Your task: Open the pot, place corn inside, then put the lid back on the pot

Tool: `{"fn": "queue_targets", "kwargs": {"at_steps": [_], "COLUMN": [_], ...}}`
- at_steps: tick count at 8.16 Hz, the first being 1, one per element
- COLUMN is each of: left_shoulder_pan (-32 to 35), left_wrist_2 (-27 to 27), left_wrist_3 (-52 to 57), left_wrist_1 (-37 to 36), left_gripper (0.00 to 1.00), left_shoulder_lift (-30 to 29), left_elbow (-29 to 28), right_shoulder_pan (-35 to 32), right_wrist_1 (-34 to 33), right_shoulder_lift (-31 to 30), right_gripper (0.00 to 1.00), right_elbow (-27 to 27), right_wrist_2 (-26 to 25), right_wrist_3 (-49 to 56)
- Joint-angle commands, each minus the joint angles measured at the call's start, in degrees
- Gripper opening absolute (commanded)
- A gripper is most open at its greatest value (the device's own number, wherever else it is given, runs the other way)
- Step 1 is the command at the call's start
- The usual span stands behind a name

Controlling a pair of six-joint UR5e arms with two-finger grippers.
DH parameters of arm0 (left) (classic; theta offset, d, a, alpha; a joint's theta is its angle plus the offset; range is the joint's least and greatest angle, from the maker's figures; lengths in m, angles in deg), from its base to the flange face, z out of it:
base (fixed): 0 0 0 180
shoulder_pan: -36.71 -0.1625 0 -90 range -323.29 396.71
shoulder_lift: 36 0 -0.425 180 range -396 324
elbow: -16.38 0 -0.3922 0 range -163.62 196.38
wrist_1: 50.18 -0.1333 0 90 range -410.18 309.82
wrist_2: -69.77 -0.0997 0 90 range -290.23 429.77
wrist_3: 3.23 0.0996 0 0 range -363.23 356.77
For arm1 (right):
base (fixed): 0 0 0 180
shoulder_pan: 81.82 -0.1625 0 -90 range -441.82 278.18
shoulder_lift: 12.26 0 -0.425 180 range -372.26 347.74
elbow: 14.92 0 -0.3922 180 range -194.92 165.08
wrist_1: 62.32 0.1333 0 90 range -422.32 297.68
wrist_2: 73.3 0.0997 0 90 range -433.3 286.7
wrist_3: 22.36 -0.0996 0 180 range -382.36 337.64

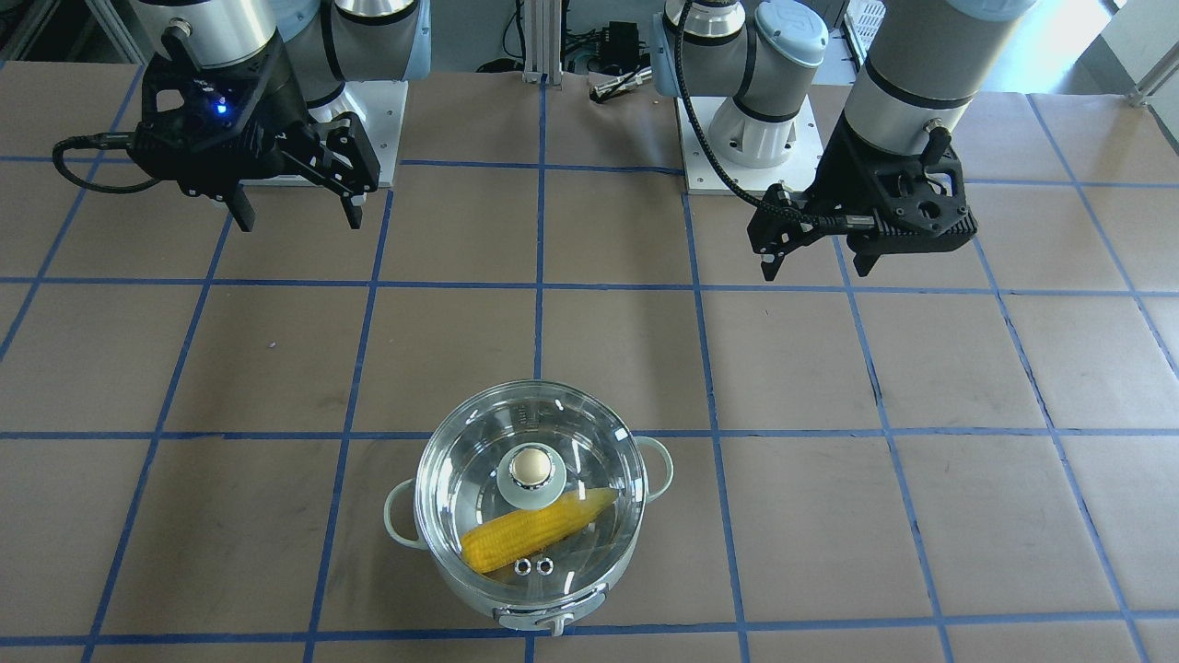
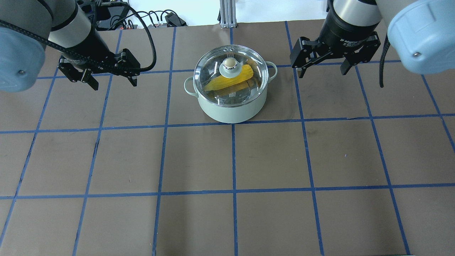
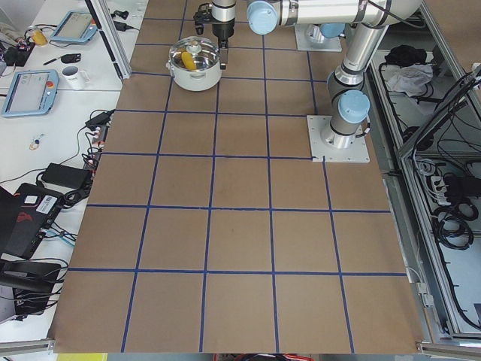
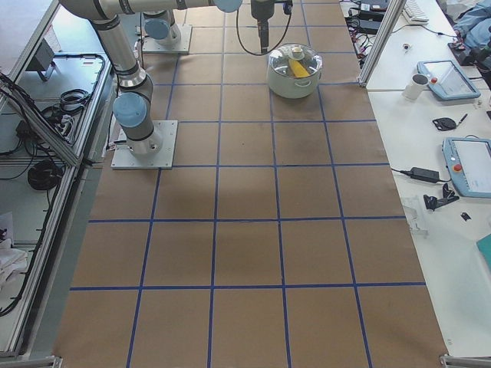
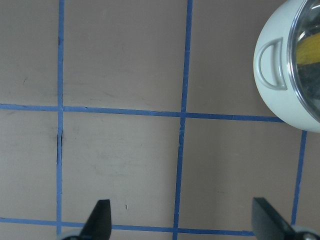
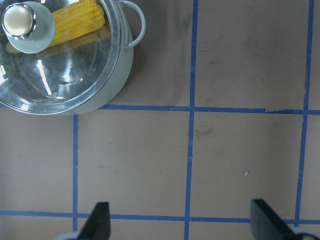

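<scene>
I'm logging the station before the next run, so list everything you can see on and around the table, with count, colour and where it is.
pot: one, pale mint green, on the table on the side away from the robot, midway between the arms
lid: one, clear glass with a beige knob, seated on the pot
corn: one, yellow, inside the pot under the lid
table: one, brown with a blue tape grid
mug: one, white, on the side bench
control tablets: two, pale blue-grey, on the side bench
left claw: one, black, open, empty, above the table left of the pot
right claw: one, black, open, empty, above the table right of the pot
</scene>
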Motion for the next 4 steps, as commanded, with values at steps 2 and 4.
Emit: {"fn": "queue_targets", "kwargs": {"at_steps": [2, 4], "left_shoulder_pan": [0.00, 0.00], "left_wrist_2": [0.21, 0.21], "left_wrist_3": [0.02, 0.02], "left_wrist_1": [-0.01, -0.09], "left_gripper": [1.00, 1.00], "left_shoulder_lift": [-0.03, -0.03], "left_elbow": [0.00, 0.00], "right_shoulder_pan": [0.00, 0.00], "right_wrist_1": [-0.09, -0.09], "right_shoulder_lift": [0.00, 0.00], "right_gripper": [1.00, 1.00], "right_elbow": [0.00, 0.00], "right_wrist_2": [0.29, 0.20], "right_wrist_3": [0.09, 0.26]}}
